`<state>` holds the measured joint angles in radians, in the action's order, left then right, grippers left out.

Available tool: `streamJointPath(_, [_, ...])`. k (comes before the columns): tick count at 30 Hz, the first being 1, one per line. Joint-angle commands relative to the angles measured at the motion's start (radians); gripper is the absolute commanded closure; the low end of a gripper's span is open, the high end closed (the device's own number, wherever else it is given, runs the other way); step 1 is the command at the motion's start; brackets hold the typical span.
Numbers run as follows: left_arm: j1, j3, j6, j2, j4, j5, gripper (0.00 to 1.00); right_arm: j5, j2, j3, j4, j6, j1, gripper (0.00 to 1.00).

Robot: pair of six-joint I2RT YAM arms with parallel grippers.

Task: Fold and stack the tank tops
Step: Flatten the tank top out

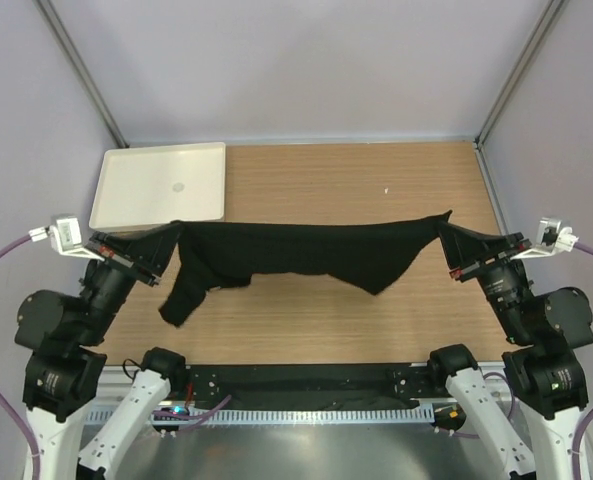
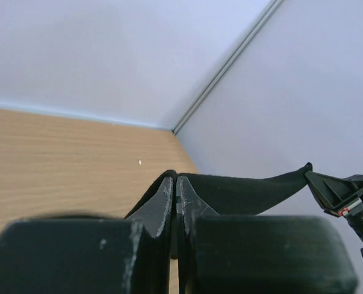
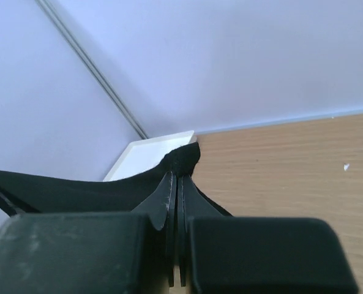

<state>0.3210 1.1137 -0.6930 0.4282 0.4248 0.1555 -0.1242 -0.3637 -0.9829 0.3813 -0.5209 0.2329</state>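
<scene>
A black tank top (image 1: 306, 250) hangs stretched above the wooden table between my two grippers, sagging in the middle with a strap end drooping at the lower left. My left gripper (image 1: 172, 236) is shut on its left end; the left wrist view shows the fabric (image 2: 248, 193) pinched between the tips (image 2: 175, 182). My right gripper (image 1: 446, 230) is shut on its right end; the right wrist view shows cloth (image 3: 77, 193) bunched above the closed tips (image 3: 176, 177).
A white tray (image 1: 161, 185) sits at the table's back left, also in the right wrist view (image 3: 147, 153). Grey walls enclose the table on three sides. A metal rail runs along the near edge between the arm bases.
</scene>
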Motion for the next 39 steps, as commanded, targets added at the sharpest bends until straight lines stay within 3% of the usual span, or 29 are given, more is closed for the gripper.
streamJointPath(1, [0.001,-0.011,-0.017,0.088,-0.038,0.016,1.00,0.044,-0.030,-0.010,0.097,0.013,0.000,0.99])
streamJointPath(6, [0.000,-0.074,-0.034,0.321,-0.116,0.056,1.00,0.213,-0.165,0.079,0.065,-0.017,-0.001,0.99])
streamJointPath(8, [0.000,-0.087,-0.023,0.456,-0.173,-0.017,1.00,0.344,-0.288,0.093,0.024,-0.027,-0.001,0.99])
streamJointPath(10, [0.000,-0.081,-0.019,0.561,-0.217,-0.053,1.00,0.380,-0.460,0.101,-0.033,-0.025,-0.001,0.99])
streamJointPath(13, [0.000,-0.020,-0.029,0.830,-0.320,-0.060,1.00,0.448,-0.653,0.073,-0.174,-0.034,-0.001,0.99])
streamJointPath(14, [-0.002,0.041,-0.033,0.948,-0.328,-0.106,1.00,0.469,-0.787,0.055,-0.239,-0.045,-0.006,0.99])
streamJointPath(16, [-0.008,0.101,-0.046,1.073,-0.386,-0.146,1.00,0.512,-0.929,-0.048,-0.284,-0.050,-0.023,0.99])
streamJointPath(18, [-0.026,0.265,-0.054,1.258,-0.377,-0.159,0.99,0.534,-1.117,-0.216,-0.257,-0.053,-0.032,0.96])
streamJointPath(19, [-0.037,0.423,-0.051,1.317,-0.306,-0.159,0.78,0.531,-1.162,-0.271,-0.215,-0.045,-0.038,0.86])
streamJointPath(20, [-0.042,0.521,-0.045,1.392,-0.237,-0.128,0.55,0.537,-1.228,-0.365,-0.185,-0.042,-0.037,0.30])
streamJointPath(21, [-0.042,0.626,-0.028,1.507,-0.147,-0.091,0.40,0.535,-1.241,-0.394,-0.158,-0.044,-0.038,0.15])
streamJointPath(22, [-0.036,0.805,0.013,1.556,0.029,-0.090,0.39,0.526,-1.239,-0.405,-0.136,-0.041,-0.037,0.08])
streamJointPath(24, [-0.020,0.870,0.047,1.577,0.154,-0.181,0.35,0.502,-1.178,-0.347,-0.160,-0.027,-0.037,0.06])
streamJointPath(28, [-0.011,0.662,0.020,1.426,0.180,-0.238,0.35,0.471,-1.049,-0.226,-0.092,-0.036,-0.038,0.15])
streamJointPath(33, [0.041,0.433,0.049,1.252,0.203,-0.257,0.44,0.469,-0.920,-0.038,0.040,-0.071,-0.037,0.32])
streamJointPath(39, [0.184,0.285,0.086,1.196,0.264,-0.301,0.45,0.410,-0.709,0.234,0.146,-0.201,-0.035,0.27])
